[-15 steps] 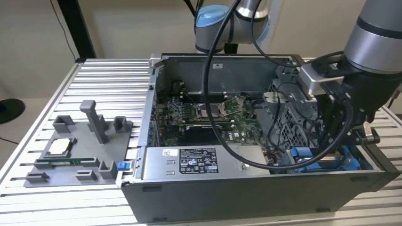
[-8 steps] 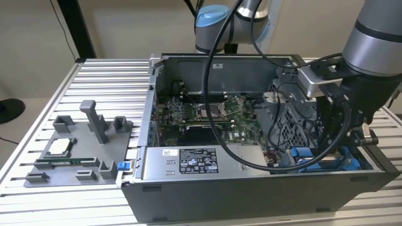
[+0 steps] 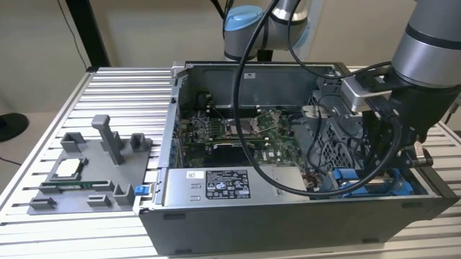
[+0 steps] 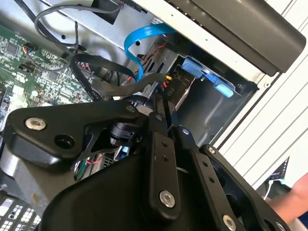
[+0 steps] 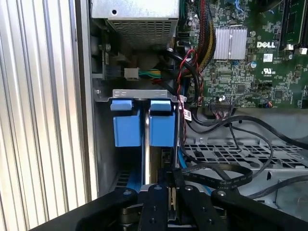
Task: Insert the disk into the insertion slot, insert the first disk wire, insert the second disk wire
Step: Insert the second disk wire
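Your tool [image 5: 169,204] is down in the case's corner on the exterior view's right, fingers pressed together on a black cable connector [image 4: 162,98]. The disk [image 5: 143,126] sits in the slot [image 5: 103,144], its blue bracket tabs side by side, beside the power supply [image 3: 219,186].

One computer case [image 3: 288,221], one grey fixture [image 3: 86,178] (posts upright), one arm [image 3: 425,48].
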